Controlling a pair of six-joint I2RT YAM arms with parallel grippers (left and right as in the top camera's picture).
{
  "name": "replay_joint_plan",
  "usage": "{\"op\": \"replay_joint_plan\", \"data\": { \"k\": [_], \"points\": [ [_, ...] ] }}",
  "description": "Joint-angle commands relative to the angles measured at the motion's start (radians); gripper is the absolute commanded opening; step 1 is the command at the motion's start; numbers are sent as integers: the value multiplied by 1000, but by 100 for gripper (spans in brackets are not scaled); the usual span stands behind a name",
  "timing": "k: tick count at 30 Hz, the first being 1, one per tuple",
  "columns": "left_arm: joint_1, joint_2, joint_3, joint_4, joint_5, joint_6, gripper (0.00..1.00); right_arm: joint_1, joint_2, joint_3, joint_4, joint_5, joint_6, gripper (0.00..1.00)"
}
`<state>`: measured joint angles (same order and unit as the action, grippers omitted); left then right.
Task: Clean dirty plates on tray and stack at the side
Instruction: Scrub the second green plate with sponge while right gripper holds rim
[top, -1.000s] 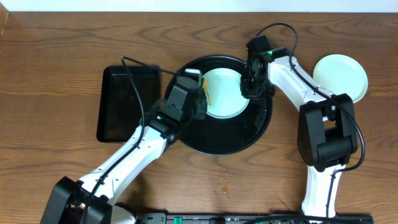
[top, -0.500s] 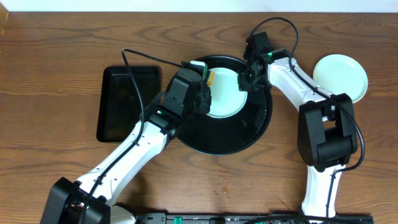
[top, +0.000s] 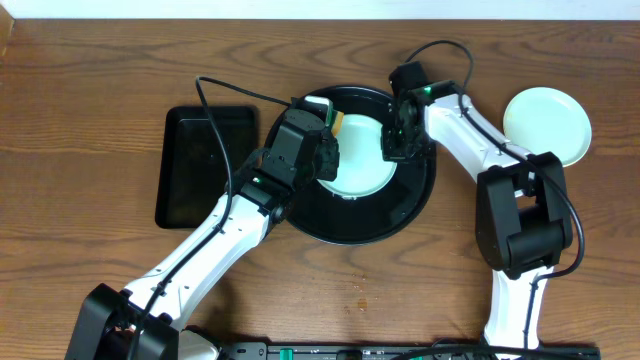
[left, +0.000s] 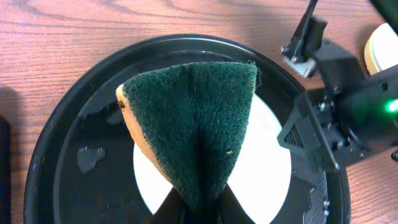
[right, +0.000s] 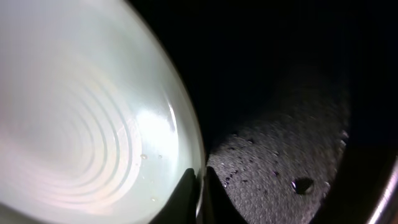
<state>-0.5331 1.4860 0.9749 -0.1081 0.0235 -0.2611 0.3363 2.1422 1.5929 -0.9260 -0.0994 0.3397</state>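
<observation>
Tray (top: 372, 226), black and water-beaded, rests on a brown wood-grain table (top: 90, 100).

Two plates are counted: one tray plate (top: 365, 165) and one side plate (top: 546, 125); whether more lie stacked beneath the side plate cannot be told. Two black trays are seen, one round tray (top: 385, 222) and one rectangular tray (top: 205, 165). One sponge (left: 193, 124) is counted. Two arms are present, a left arm (top: 215, 240) and a right arm (top: 470, 125), and one gripper is carried by each, giving two: a left gripper (left: 199, 208) and a right gripper (right: 198, 186). One table (top: 90, 100) is counted. Several droplets (right: 303, 185) are scattered on the round tray, too small and too many to be numbered.
</observation>
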Motion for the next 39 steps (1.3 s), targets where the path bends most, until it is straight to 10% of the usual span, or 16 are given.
{"op": "replay_joint_plan", "data": {
  "k": [1, 8, 16, 39],
  "points": [
    [1, 14, 31, -1, -8, 25, 7, 24, -3, -20, 3, -13, 13, 13],
    [7, 53, 135, -117, 65, 29, 7, 16, -3, -20, 56, -13, 3, 31],
    [51, 258, 418, -406, 131, 108, 8, 18, -3, -21, 72, -9, -8, 31],
    [97, 566, 428, -298, 126, 191, 8, 18, -3, -21, 78, 0, -8, 24]
  ]
}}
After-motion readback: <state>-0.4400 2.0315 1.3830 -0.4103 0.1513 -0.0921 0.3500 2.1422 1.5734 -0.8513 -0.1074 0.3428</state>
